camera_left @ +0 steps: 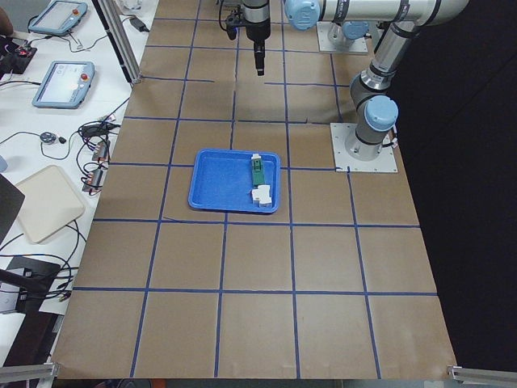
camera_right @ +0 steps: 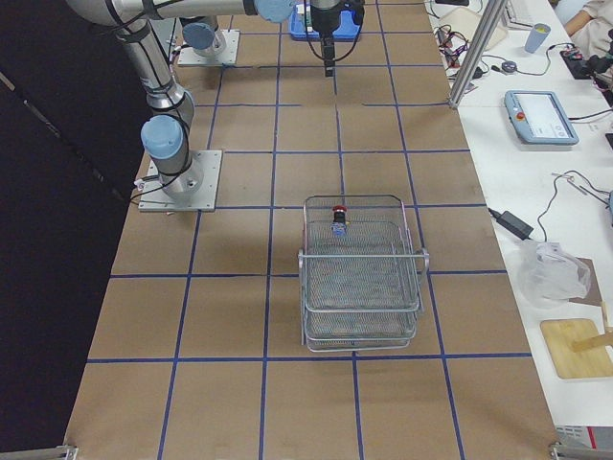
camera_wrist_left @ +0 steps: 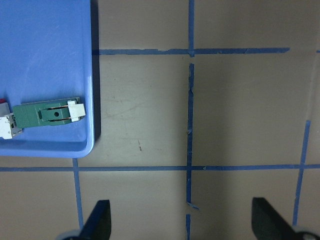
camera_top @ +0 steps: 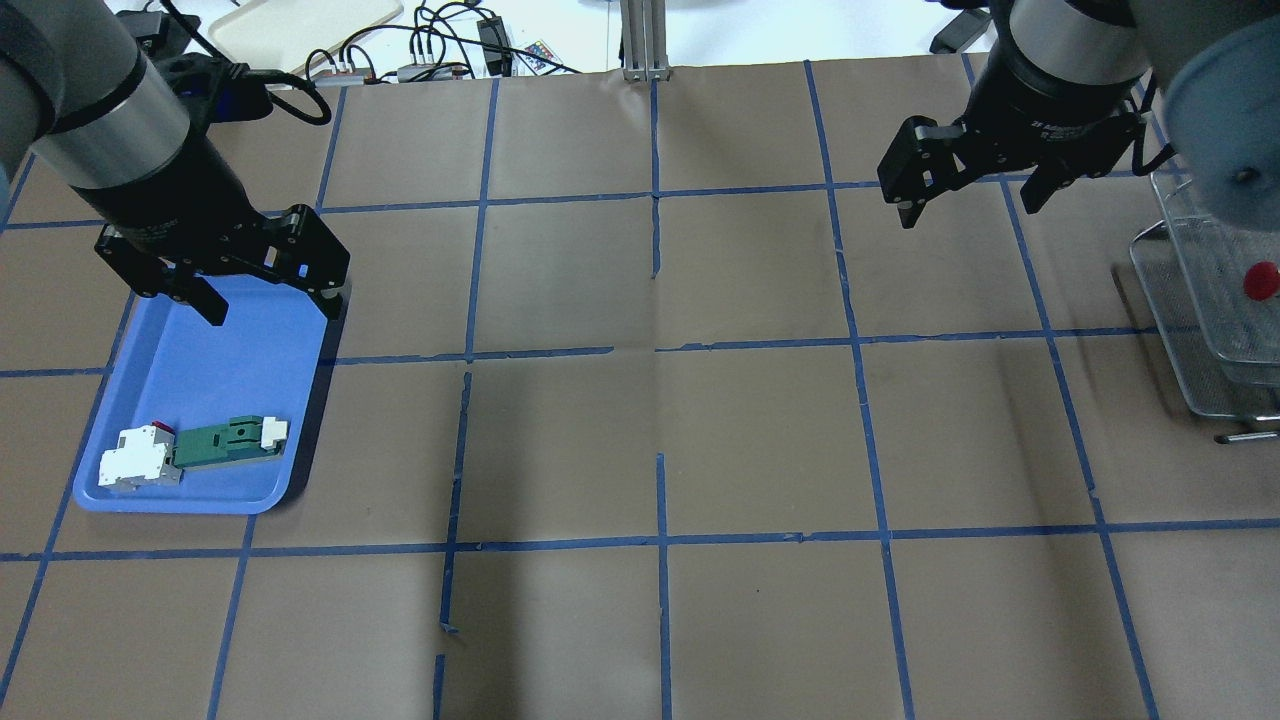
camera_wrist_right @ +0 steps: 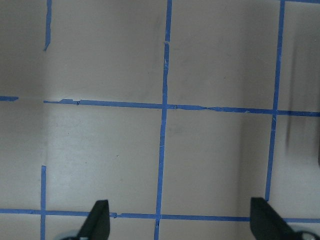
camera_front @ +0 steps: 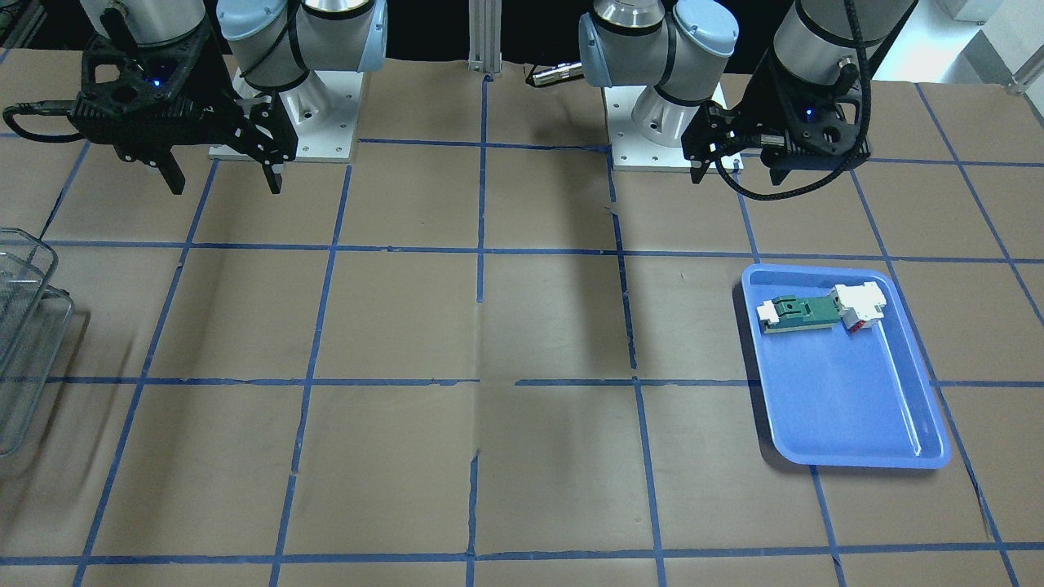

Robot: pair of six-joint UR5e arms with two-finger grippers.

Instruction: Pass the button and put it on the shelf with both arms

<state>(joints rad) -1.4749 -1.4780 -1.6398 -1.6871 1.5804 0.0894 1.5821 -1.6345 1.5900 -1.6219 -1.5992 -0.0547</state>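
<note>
Button, the small push-button switch w/ red mushroom head, sits inside the silver wire-mesh shelf of stacked basket tiers, at the end nearest the arms. It's probably in the top tier, but the mesh makes that hard to confirm. Right gripper hangs above the table near the shelf, fingers spread wide, nothing between them. Left gripper hovers over the table beside the blue plastic tray, likewise spread and empty. In the tray lie a green-and-white flat part and a white block w/ red tab, touching end to end.

Judging by this, pass and place look done. What's left is at most parking both arms, which needs no grasp and only clearance from the shelf rim.

Surface is a brown-paper-covered table w/ a blue tape grid, paper creased and tape torn in spots. Side benches hold a tablet-style pendant, cables and a cream tray.
</note>
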